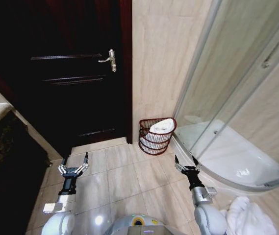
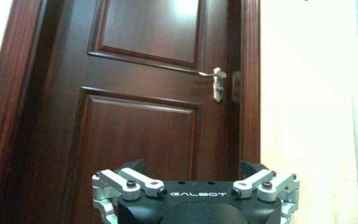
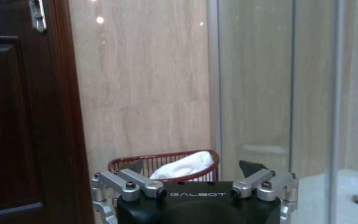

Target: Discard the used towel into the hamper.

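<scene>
**Towel in the hamper, both grippers empty**

The hamper stands on the tiled floor against the beige wall, between the dark door and the glass shower. A white towel lies in it, bunched, with a fold riding up over the rim on the shower side. The right wrist view shows the same thing: the towel humps above the hamper's dark rim.

Both arms sit low in front of the robot, well short of the hamper. The left gripper hangs on the door side with its fingers spread and nothing between them. The right gripper hangs on the shower side, fingers likewise splayed and empty.

How would it handle? The towel looks soft, light and limp; it should sag and drape rather than hold shape, and a pinch on a raised fold, such as the one over the rim, seems the sure hold. The hamper, openwork and tapering to a narrow base, looks light and easy to tip if nudged.

More white cloth lies heaped on the floor near the right arm's base, well apart from the hamper.

Writing: "GALBOT" is printed on each gripper body in the wrist views. No other label can be read.
</scene>
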